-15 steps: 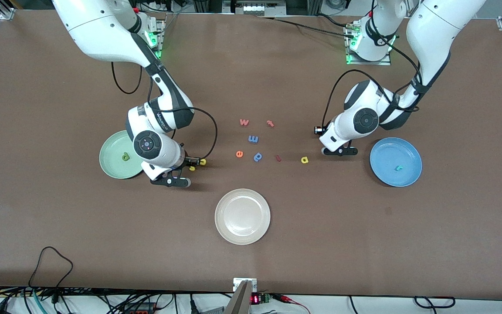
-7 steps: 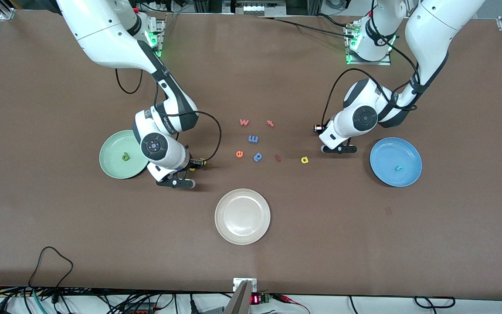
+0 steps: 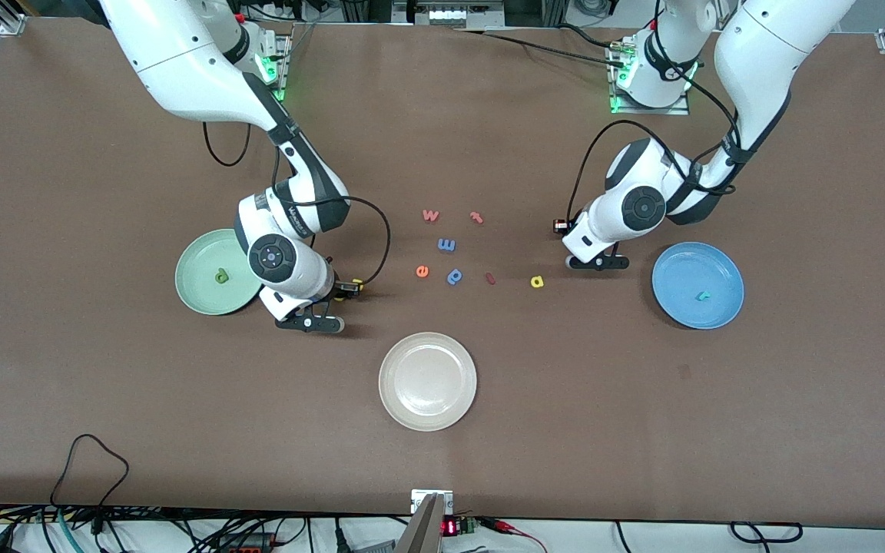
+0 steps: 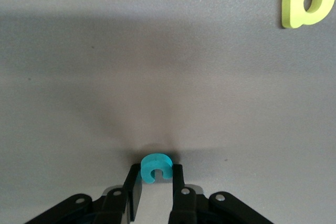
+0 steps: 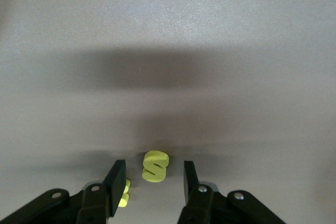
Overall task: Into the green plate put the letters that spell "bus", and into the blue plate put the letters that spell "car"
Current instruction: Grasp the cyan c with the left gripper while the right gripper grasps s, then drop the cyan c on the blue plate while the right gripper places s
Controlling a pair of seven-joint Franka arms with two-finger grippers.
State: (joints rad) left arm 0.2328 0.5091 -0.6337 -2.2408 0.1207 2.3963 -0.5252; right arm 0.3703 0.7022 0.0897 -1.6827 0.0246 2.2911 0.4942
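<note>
Front: brown table, cables along its near edge. From table centre: green plate at 9 o'clock holding b, blue plate at 3 holding r, white plate at 6. Spare letters mid-table, a at their 4. Right gripper low beside the green plate; left gripper low near the blue plate.

Left wrist: left gripper clenched on c, which sits on the table.

Right wrist: right gripper released, straddling s with gaps both sides; u just outside one finger.
</note>
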